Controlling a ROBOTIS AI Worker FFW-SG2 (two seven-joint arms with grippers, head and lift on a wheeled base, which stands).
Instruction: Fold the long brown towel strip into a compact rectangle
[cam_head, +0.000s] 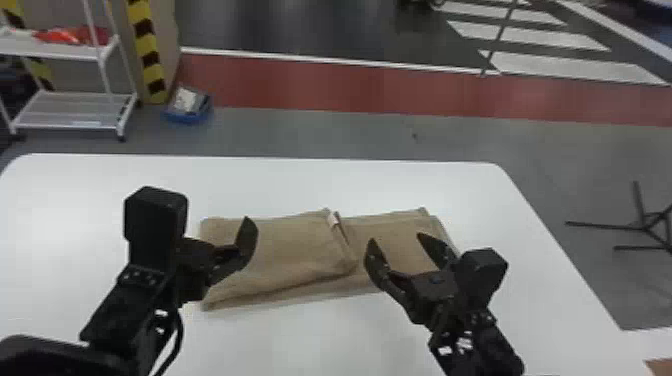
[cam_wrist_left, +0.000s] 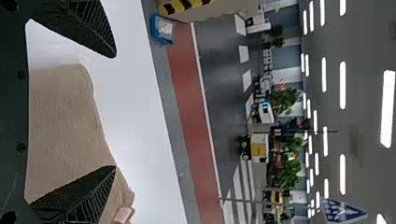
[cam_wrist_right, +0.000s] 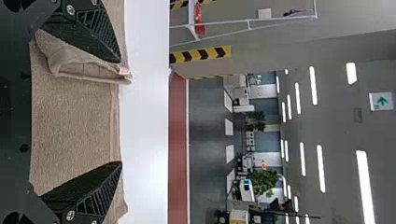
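Brown towel strip (cam_head: 280, 245), partly folded, lying on white worktop (cam_head: 300, 340)

Soft matte cloth, fine nubby texture, mid-table in head view, long side running left to right. Left portion is a thicker, roughly four-sided folded flap (cam_head: 295, 237) on top of the lower layer. Flap's free edge runs slantwise near the middle, rounded and slightly puffed. Small pale fabric tag (cam_head: 333, 219) at that edge's far corner. Right portion flatter, layered hems along its far edge and outer end. Near edge of the cloth slants a bit.

Left pincer (cam_head: 246, 242): released, fingers wide apart, nothing gripped, over the cloth's left part. Right pincer (cam_head: 396, 239): also released, empty, tips spread over the right portion beside the flap edge. Fingers black, tapered, ribbed lattice sides. Contact with cloth: none for either.

Worktop smooth, rounded far corners. Beyond it: grey floor, red floor band (cam_head: 320, 82), white wire-shelf rack (cam_head: 75, 112), shallow blue bin (cam_head: 186, 117), black thin-legged stand (cam_head: 645, 227) off to the right.
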